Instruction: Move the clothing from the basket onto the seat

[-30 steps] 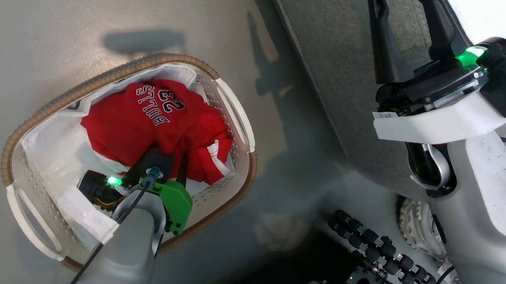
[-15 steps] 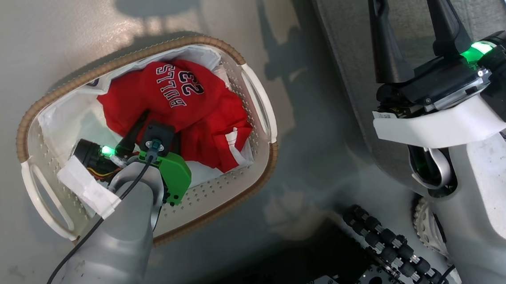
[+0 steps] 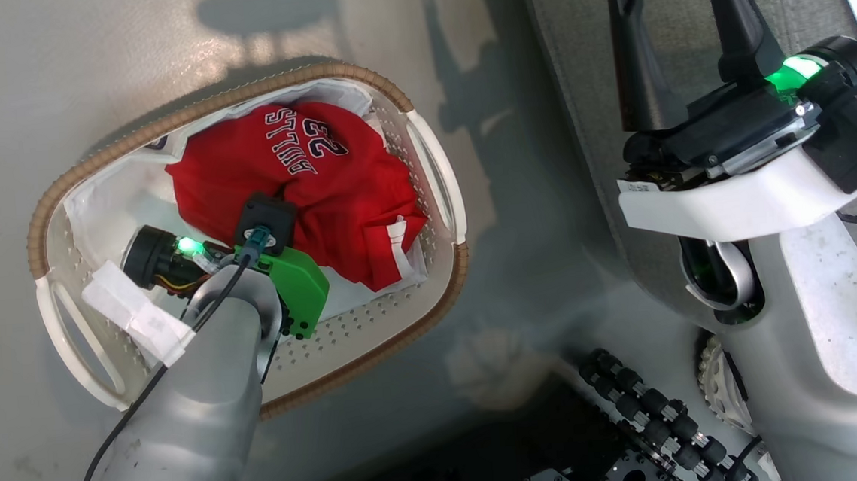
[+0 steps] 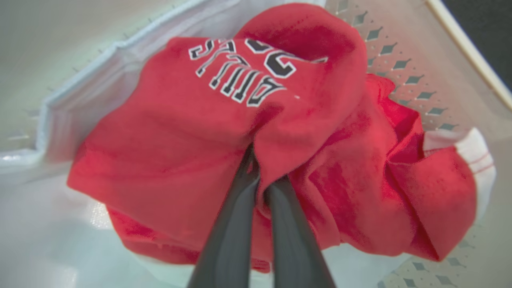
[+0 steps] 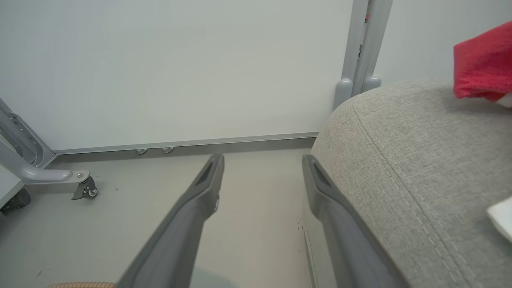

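Grey floor [image 3: 48, 86] spreads beneath an oval white basket [image 3: 374, 327] with a brown woven rim, seen from the head camera. It stands just beside the grey seat [image 3: 583, 71], which fills the upper right of that view. A crumpled red jersey [image 3: 335, 194] with black-and-white "BULLS 23" lettering lies inside the basket on a white liner [image 3: 103, 218], heaped toward the end nearer the seat.

The robot's left arm reaches down into the basket. Its wrist camera shows the left pincer [image 4: 264, 172] drawn nearly together and clamped on a fold of the jersey, with red fabric bunched between and over the two dark fingers [image 4: 236, 216]. White-trimmed red cloth trails to the right of that fold, against the basket's perforated wall.

The right pincer [image 3: 669, 12] hangs over the edge of the seat, its fingers spread well apart and holding nothing. Its wrist camera looks along the seat's rounded, stitched corner toward a pale wall [image 5: 160, 60] and a metal leg on a small caster [image 5: 80, 184]. A second red garment [image 5: 484, 64] lies on the seat at the right edge of that view, well apart from the spread fingers.
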Robot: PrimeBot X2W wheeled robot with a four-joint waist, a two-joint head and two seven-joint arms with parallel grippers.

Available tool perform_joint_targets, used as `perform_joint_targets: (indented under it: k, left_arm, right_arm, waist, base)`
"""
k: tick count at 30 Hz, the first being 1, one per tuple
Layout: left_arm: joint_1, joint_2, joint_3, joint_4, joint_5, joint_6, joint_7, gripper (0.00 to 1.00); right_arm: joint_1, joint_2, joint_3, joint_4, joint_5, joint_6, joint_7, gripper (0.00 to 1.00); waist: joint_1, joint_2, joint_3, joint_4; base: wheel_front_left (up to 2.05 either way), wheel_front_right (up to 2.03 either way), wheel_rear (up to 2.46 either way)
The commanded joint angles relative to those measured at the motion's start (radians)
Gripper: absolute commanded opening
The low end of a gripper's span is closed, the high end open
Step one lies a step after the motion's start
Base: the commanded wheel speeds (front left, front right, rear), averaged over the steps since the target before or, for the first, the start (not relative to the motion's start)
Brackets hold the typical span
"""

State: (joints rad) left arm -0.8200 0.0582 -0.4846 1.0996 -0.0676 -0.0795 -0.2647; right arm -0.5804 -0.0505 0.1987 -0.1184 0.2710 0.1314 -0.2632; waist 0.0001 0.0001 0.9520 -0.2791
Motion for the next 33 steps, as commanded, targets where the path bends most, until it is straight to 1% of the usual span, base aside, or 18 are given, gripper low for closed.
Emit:
perform_joint_targets:
  k: [1,6,10,16,20,33]
  left_arm:
    - [0.017,0.013,0.010,-0.020,-0.014,0.000,0.001,0.00]
    - [0.067,0.018,0.012,-0.075,-0.016,-0.003,0.001,0.00]
    - [0.118,0.017,0.040,-0.127,-0.040,0.000,0.001,0.00]
    - [0.207,0.011,0.060,-0.210,-0.057,-0.010,0.001,0.00]
    - [0.270,0.006,0.074,-0.284,-0.064,-0.018,0.000,0.00]
    - [0.472,-0.006,0.140,-0.533,-0.097,-0.037,0.000,0.00]
  right_arm:
    - [-0.013,-0.002,0.002,0.009,0.009,-0.001,-0.002,1.00]
    - [-0.004,-0.002,0.014,0.045,0.012,-0.001,-0.002,1.00]
    - [0.013,-0.002,0.021,0.072,0.013,-0.001,-0.002,1.00]
    - [0.048,-0.002,0.035,0.123,-0.001,-0.001,-0.002,1.00]
    - [0.081,-0.002,0.025,0.149,0.007,-0.001,-0.002,1.00]
    - [0.212,-0.002,0.025,0.226,-0.038,-0.001,-0.002,1.00]
  waist:
    - [-0.0001,-0.0001,-0.021,-0.008]
    - [-0.0001,-0.0001,-0.093,0.000]
    - [-0.0001,-0.0001,-0.162,0.009]
    - [-0.0001,-0.0001,-0.281,0.034]
    - [-0.0001,-0.0001,-0.357,0.059]
    - [-0.0001,-0.0001,-0.570,0.172]
  base:
    - [0.00,0.00,0.00]
    - [0.00,0.00,0.00]
    - [0.00,0.00,0.00]
    - [0.00,0.00,0.00]
    - [0.00,0.00,0.00]
    - [0.00,0.00,0.00]
